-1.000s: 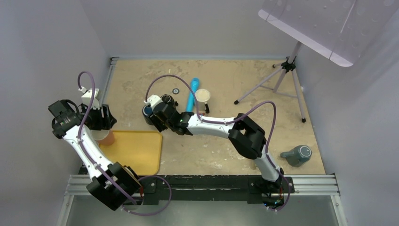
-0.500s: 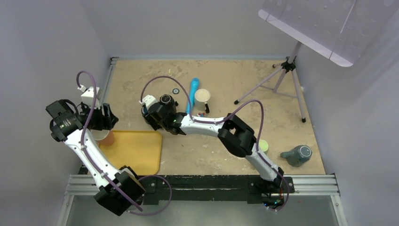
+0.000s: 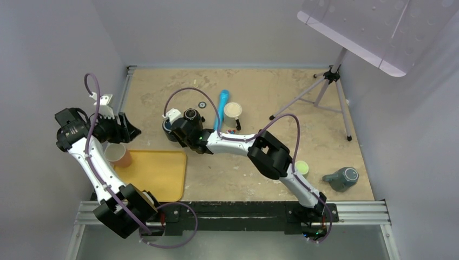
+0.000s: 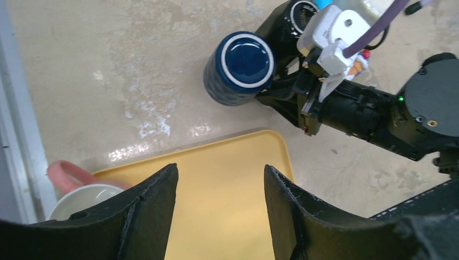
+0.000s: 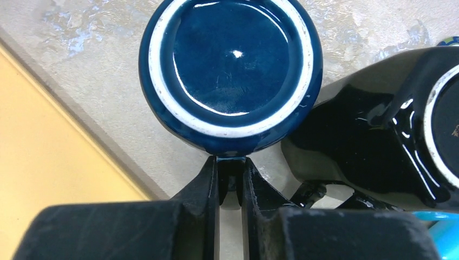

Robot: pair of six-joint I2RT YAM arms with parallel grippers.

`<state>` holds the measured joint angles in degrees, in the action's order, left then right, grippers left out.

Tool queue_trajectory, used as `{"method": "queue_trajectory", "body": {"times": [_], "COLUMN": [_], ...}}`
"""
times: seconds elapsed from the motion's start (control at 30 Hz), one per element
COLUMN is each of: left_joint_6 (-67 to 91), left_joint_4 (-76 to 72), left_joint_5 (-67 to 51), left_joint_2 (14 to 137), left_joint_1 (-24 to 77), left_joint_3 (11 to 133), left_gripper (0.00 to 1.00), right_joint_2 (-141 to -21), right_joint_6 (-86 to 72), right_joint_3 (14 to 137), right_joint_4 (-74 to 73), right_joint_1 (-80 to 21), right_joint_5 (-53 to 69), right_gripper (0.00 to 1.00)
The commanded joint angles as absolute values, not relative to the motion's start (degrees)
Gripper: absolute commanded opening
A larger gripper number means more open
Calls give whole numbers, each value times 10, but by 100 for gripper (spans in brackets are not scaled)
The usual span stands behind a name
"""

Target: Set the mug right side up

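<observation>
The blue mug (image 3: 169,128) is sitting upside down at about 10 o'clock from the middle of the table (image 3: 260,179), its glossy base with a white ring facing up. The right gripper (image 3: 177,131) is reaching in across the table from 4 o'clock. In the right wrist view its two fingers (image 5: 208,179) are pressing nearly together on the dark handle that sticks out at 6 o'clock of the blue mug (image 5: 230,67). The right gripper (image 5: 230,169) is thus clamping the mug by its handle. The views are not showing whether the rim is resting on the table or lifted just off it.

A black vessel (image 5: 379,143) is lying just beside the mug at 3 o'clock, and the corner of the yellow tray (image 5: 48,141) is showing at 8 o'clock.

The left gripper (image 3: 130,130) is hanging at 9 o'clock of the mug, well apart from it. Its jaws are standing wide apart and holding nothing. The left wrist view is looking between them onto the yellow tray (image 4: 216,216), with the blue mug (image 4: 241,66) beyond at 12 o'clock. A pink mug (image 4: 81,192) is standing open side up at the tray's 9 o'clock edge.

A blue tube (image 3: 221,108) and a tan cup (image 3: 234,111) are lying at 2 o'clock of the blue mug.
</observation>
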<state>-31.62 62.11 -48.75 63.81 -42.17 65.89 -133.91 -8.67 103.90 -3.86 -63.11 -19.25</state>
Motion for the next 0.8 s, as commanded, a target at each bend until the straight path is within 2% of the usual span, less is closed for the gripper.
{"method": "queue_trajectory", "body": {"times": [0.0,0.2,0.3,0.43,0.57,0.77], "left_joint_6": [-288,-283,-237,-28,226,367], "left_joint_4": [625,740,736,558,337,214], "left_joint_5": [-600,-753,-785,-820,-849,-852], "left_joint_2": [659,708,699,666,639,602], "left_joint_1": [-418,-418,-418,-404,-350,-311], "left_joint_3": [693,796,817,795,769,774], "left_gripper": [63,68,71,77,78,77], "right_joint_2": [-1277,-1129,-1081,-1031,-1010,-981], "right_joint_6": [-100,-161,-205,-281,-340,-369], "right_joint_3": [1041,967,935,881,862,840], "right_joint_4": [63,217,283,404,480,507], "right_joint_1": [-621,-614,-602,-587,-578,-568], "right_joint_5": [-152,-77,-40,21,59,75], "right_gripper": [0,0,0,0,0,0]}}
